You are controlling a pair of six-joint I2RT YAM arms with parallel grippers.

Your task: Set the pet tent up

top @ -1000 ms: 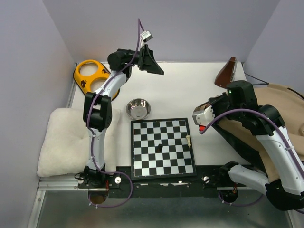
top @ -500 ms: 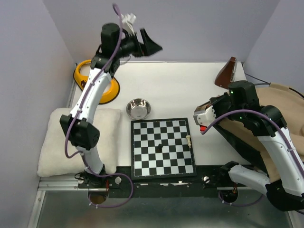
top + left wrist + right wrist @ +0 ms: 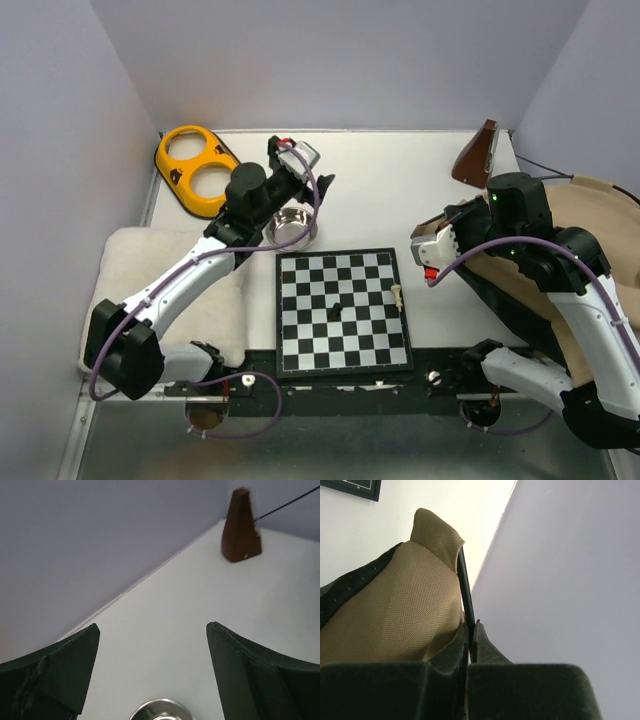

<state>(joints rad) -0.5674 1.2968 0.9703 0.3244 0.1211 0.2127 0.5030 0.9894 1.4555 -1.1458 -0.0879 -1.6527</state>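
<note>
The pet tent (image 3: pixel 600 205) lies collapsed at the table's right edge, tan fabric over black lining (image 3: pixel 510 300). In the right wrist view its tan fabric (image 3: pixel 405 600) fills the left, with a thin black pole (image 3: pixel 465 580) running up along its edge. My right gripper (image 3: pixel 471 630) is shut on that pole. My left gripper (image 3: pixel 312 190) hovers over the steel bowl (image 3: pixel 290 228) at the back left, far from the tent. Its fingers (image 3: pixel 260 675) stand wide open with nothing between them, and the bowl's rim (image 3: pixel 160 710) shows just below.
A chessboard (image 3: pixel 343 310) with a few pieces lies at the front centre. A fluffy white cushion (image 3: pixel 150 300) sits at the left, a yellow two-ring holder (image 3: pixel 195 170) at the back left, and a brown wedge-shaped object (image 3: pixel 478 152) at the back right.
The left arm has turned its gripper about a quarter turn, high over the steel bowl, still open. The right arm and the tent have hardly moved.
</note>
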